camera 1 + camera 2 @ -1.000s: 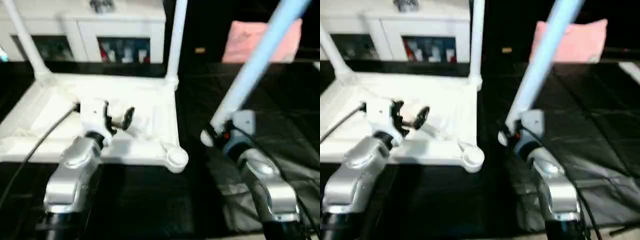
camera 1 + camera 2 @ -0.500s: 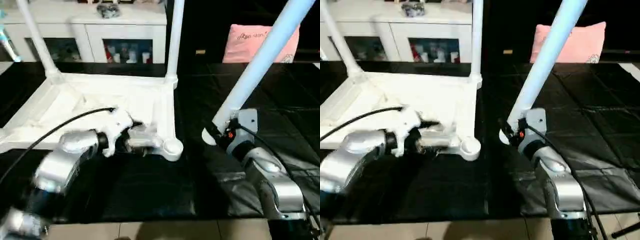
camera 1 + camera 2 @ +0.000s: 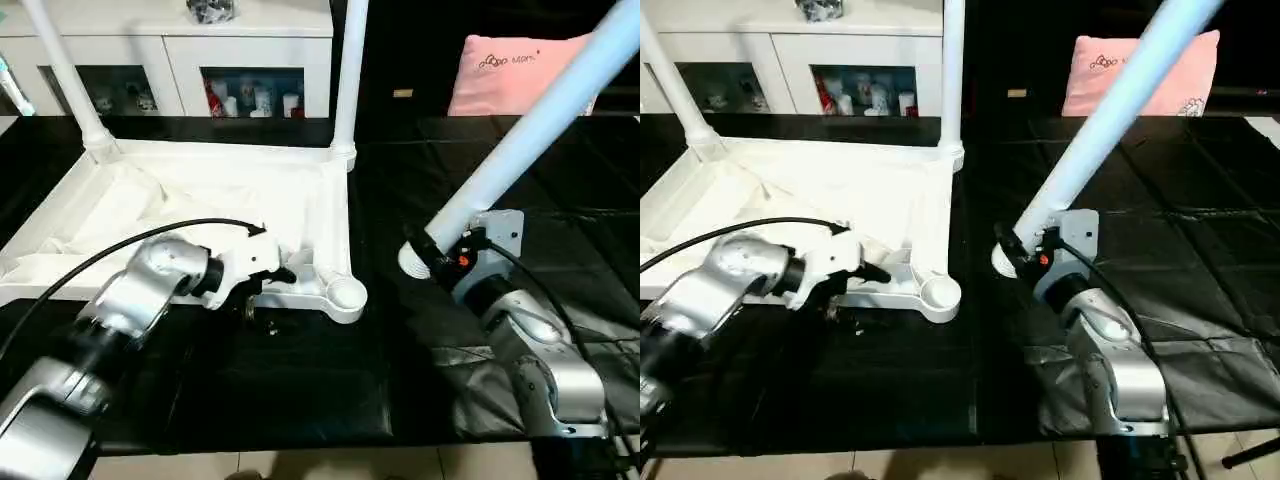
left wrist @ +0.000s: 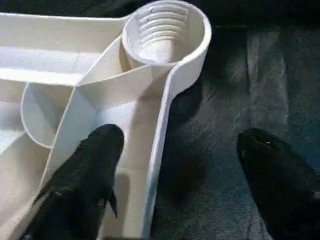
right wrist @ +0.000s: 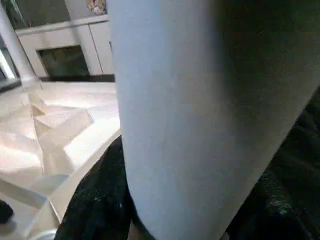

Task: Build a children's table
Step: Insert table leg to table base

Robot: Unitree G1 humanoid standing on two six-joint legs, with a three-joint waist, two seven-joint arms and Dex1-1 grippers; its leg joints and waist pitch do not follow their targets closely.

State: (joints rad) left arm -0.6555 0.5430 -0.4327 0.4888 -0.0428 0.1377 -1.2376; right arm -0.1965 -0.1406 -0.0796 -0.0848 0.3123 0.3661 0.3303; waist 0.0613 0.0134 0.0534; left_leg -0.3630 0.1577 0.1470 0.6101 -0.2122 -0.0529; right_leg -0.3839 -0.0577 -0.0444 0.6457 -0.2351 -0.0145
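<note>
The white tabletop [image 3: 190, 195] lies underside up on a black mat, with two white legs standing in its far corners [image 3: 62, 70] [image 3: 350, 70]. Its near right corner socket [image 3: 345, 293] [image 4: 165, 30] is empty. My left gripper [image 3: 265, 292] [image 4: 175, 165] is open and straddles the tabletop's near rim just beside that socket. One finger [image 4: 85, 180] is inside the rim and the other [image 4: 277, 175] is outside, over the mat. To the right of the tabletop, my right gripper [image 3: 440, 252] is shut on the thick end of a third leg [image 3: 530, 120], which slants up to the right.
A white cabinet [image 3: 180, 60] with glass doors stands behind the tabletop. A pink cushion [image 3: 510, 65] lies at the back right. The black mat [image 3: 300, 380] covers a table, with light floor tiles beyond the near edge. A black cable [image 3: 130, 245] loops over my left arm.
My left arm has swung from above the tabletop's middle down to its near rim by the right corner socket. The camera has tilted. The right gripper keeps the leg.
</note>
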